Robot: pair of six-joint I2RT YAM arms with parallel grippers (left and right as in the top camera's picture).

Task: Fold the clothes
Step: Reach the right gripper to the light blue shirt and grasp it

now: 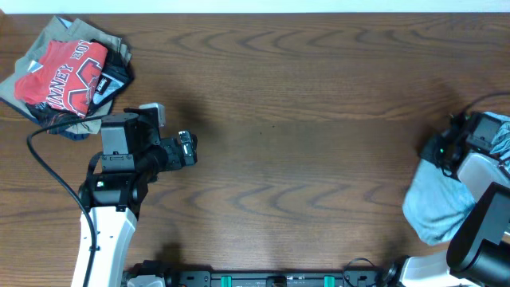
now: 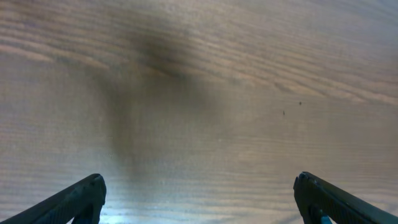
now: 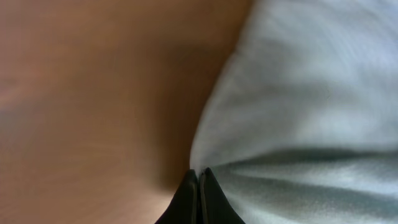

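White block lettering is showing on the red T-shirt (image 1: 64, 76), which is lying crumpled on a pile of garments at the far left corner of the worktop (image 1: 303, 119). Only fragments are reading clearly: "NNEY" across the front and "BO" beside it. The remaining letters are disappearing into folds.

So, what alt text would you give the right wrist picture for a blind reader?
The right tool, shut, pinches the edge of a pale blue-grey garment that fills the picture's right side. Blurred brown table fills the left.
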